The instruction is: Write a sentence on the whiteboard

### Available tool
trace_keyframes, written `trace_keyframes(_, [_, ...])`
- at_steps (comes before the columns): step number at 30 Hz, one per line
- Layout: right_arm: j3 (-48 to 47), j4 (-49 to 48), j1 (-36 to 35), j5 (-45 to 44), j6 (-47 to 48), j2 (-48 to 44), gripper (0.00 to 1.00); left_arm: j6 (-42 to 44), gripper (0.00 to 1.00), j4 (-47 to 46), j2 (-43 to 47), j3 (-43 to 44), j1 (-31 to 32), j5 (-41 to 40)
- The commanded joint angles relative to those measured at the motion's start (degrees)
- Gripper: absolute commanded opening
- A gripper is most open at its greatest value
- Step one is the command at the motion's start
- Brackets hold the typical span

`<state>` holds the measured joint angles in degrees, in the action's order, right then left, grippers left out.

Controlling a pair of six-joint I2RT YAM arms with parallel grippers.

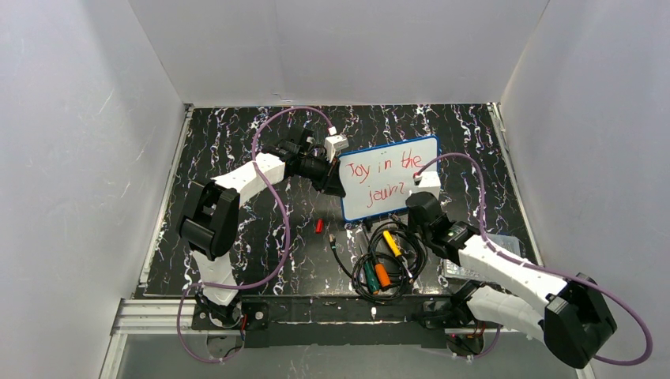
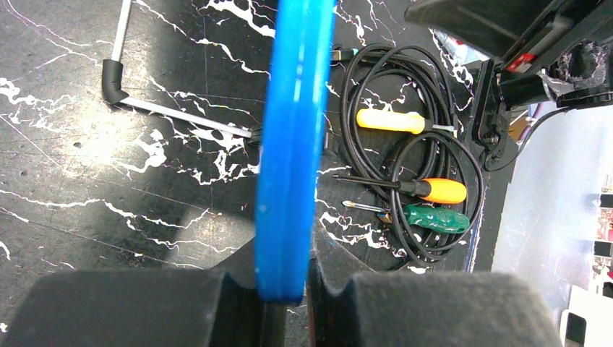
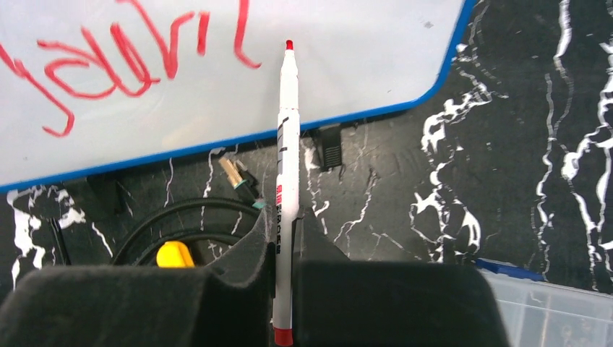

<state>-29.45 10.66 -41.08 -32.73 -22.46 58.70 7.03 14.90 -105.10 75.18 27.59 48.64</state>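
a small white whiteboard (image 1: 371, 208) with a blue rim and rounded corners is sitting right of the middle of the black marbled desk (image 1: 237, 134), toward the far edge, with its long sides slanting up toward the far right corner. the sentence (image 1: 385, 167) is showing on it in thin red handwriting, in two lines. the upper line is reading "joy in the"; the lower one is beginning with "j" and is harder to read. the left gripper (image 1: 332, 181) is clamping the board's left rim, with the blue edge running straight between its closed fingers (image 2: 144, 311). the right gripper (image 1: 417, 199) is hanging over the board's near right corner and pinching a white marker (image 3: 287, 130) with red ends. the marker's red tip is pointing at bare white just after the lower line; whether it is touching is not clear. a small red cap-like piece (image 1: 318, 226) is lying on the desk near the board's near left corner.
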Motion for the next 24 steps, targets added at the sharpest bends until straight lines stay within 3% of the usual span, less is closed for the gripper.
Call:
trace_keyframes(1, [-3.06, 0.55, 2.57, -1.41, 1.95, -3.96, 0.01, 1.3, 0.0, 0.92, 3.75, 2.16, 0.35, 1.78])
trace_keyframes(13, [0.05, -3.41, 9.78, 10.28, 6.25, -9.99, 0.01, 1.34, 0.0, 1.23, 3.77, 2.25, 0.35, 1.98])
trace_keyframes(24, [1.43, -5.73, 10.41, 14.83, 6.58, -7.4, 0.01, 1.34, 0.0, 1.32, 3.54, 2.28, 0.35, 2.07])
